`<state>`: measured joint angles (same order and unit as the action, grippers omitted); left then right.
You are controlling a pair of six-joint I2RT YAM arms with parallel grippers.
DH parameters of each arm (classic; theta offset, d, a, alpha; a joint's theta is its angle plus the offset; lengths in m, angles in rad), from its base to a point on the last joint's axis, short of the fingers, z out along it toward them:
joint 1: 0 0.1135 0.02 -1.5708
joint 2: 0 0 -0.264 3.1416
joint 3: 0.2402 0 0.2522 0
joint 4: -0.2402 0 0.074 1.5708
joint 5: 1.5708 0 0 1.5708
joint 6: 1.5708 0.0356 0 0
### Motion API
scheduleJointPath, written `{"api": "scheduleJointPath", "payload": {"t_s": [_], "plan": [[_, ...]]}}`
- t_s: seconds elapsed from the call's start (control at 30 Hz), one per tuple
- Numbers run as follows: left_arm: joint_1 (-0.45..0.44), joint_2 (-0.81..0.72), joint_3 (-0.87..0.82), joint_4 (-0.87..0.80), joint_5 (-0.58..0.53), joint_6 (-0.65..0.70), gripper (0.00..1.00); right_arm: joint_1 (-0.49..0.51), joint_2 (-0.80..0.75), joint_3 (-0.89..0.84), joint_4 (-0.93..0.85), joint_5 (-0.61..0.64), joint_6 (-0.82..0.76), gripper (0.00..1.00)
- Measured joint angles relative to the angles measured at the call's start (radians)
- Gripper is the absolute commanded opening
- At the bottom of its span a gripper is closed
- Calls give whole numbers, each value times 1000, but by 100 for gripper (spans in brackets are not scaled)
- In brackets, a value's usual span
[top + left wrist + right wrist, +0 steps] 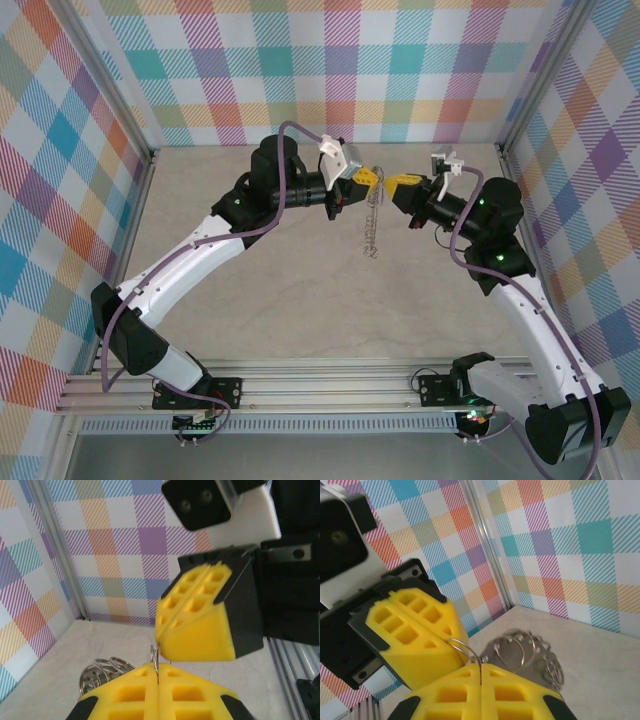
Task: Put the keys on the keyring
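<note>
Steadiness counts most now: the left gripper point(365, 178) and right gripper point(398, 183), each clenched on the thin wire of the keyring point(372, 225), meet tip to tip above the far middle of the table point(300, 300), so neither should twist or pull away. One keyring, two grippers. Its dangling silvery loops point(525, 650) are too bunched to count, and I cannot tell whether the key is among them.

The table point(300, 300) has a pale beige, faintly marbled top, closed in on three sides by plaid walls point(300, 70). An aluminium rail point(330, 392) runs along its near edge. The keyring point(372, 232) shows over its middle; whether its lower end touches the top cannot be told.
</note>
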<state>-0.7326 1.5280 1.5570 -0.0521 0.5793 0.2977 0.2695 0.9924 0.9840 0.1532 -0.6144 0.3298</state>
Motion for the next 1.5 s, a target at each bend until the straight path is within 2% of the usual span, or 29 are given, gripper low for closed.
{"api": "scheduleJointPath", "payload": {"t_s": [0.43, 0.9, 1.4, 1.5], "plan": [[0, 0, 0, 6, 3, -21, 0, -2, -5, -7, -3, 7, -6, 0], [-1, 4, -2, 60, -1, -100, 0, -16, -2, -7, 14, -52, 6, 0], [-3, 69, -36, 292, -42, -370, 0, -34, 19, -16, 94, -5, 151, 0], [2, 70, -63, 346, -46, -431, 0, -34, 23, -16, 97, -4, 180, 30]]}}
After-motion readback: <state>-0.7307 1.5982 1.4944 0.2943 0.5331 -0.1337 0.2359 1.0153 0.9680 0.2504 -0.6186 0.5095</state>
